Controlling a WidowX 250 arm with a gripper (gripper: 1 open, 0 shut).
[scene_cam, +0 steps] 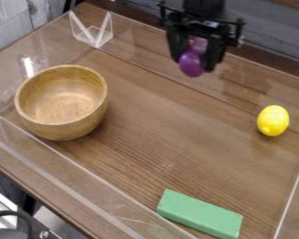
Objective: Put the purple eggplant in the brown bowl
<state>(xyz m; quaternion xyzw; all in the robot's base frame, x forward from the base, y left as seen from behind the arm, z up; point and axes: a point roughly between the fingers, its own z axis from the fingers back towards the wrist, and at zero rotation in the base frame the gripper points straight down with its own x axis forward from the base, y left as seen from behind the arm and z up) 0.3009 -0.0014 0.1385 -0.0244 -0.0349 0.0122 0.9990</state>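
Eggplant (191, 64): pinched in the gripper (190, 54), above the table
Bowl (61, 99): on the table, left in view
Lemon (273, 120): right in view

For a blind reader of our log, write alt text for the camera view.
A black robot gripper holds a purple eggplant above the far part of a wooden table. A round brown bowl sits at the left, a yellow lemon at the right, and a green block at the near edge.
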